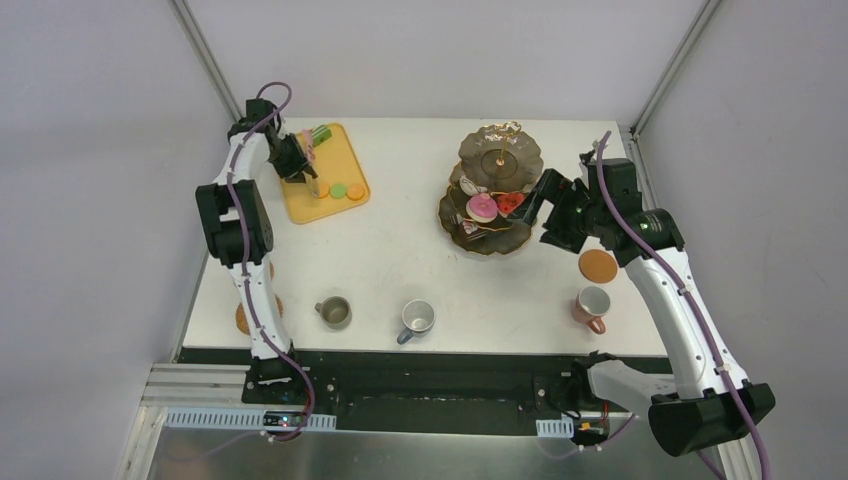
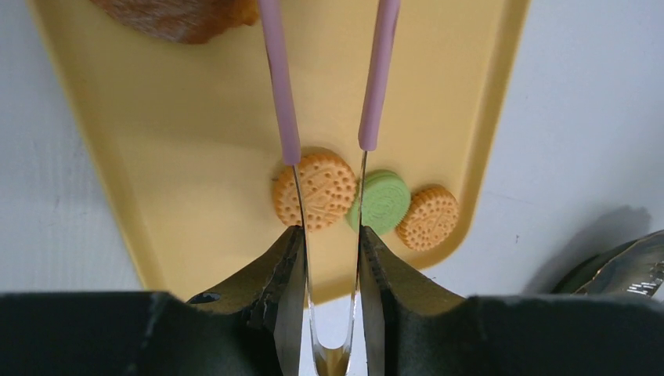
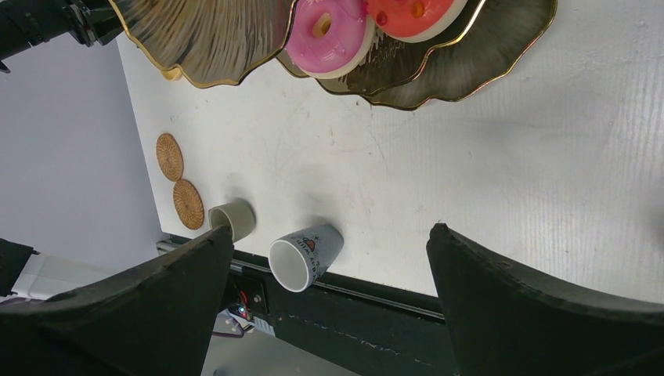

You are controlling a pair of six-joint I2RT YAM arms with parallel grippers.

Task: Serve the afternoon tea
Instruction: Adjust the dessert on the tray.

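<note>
My left gripper is shut on the pink-handled tongs, whose two arms reach out over the yellow tray. Under the arms lie an orange macaron, a green macaron and a second orange one. A small cake sits at the tray's far end. From above, the left gripper hangs over the tray. My right gripper stands open beside the dark gold-rimmed stand, which carries a pink doughnut and a red doughnut.
Along the near edge stand an olive mug, a grey-blue mug and a pink mug. One brown coaster lies by the pink mug. Two more coasters lie at the near left corner.
</note>
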